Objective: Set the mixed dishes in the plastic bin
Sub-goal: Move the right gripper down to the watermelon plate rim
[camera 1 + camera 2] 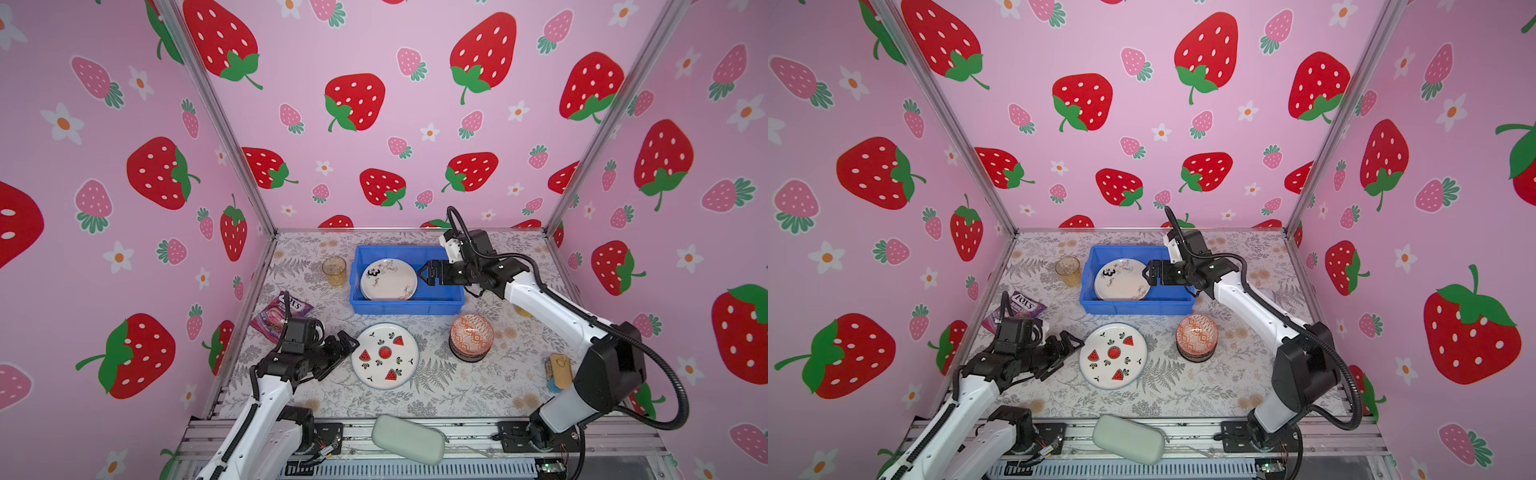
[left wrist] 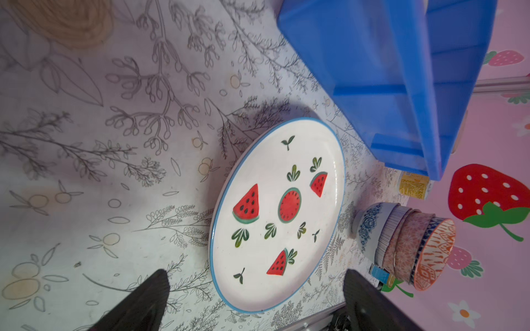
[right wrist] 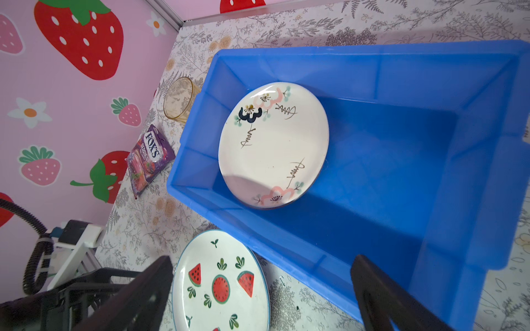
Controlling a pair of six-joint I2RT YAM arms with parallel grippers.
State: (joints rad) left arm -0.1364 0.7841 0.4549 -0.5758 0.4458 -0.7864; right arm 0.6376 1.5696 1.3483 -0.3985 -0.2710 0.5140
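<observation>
Right fingers (image 3: pixel 137 295) hang wide and empty over the plastic bin (image 1: pixel 407 309), where the floral plate (image 1: pixel 388 279) lies, while left fingers (image 2: pixel 140 301), equally wide, face the watermelon plate (image 1: pixel 384 355) flat on the desk (image 1: pixel 478 386), so the next move likely calls for a rim pinch and lift.

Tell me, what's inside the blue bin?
One floral plate, seemingly leaning against a wall of the blue bin. The floor beside it looks bare in the right wrist view. Anything beneath the plate is hidden.
</observation>
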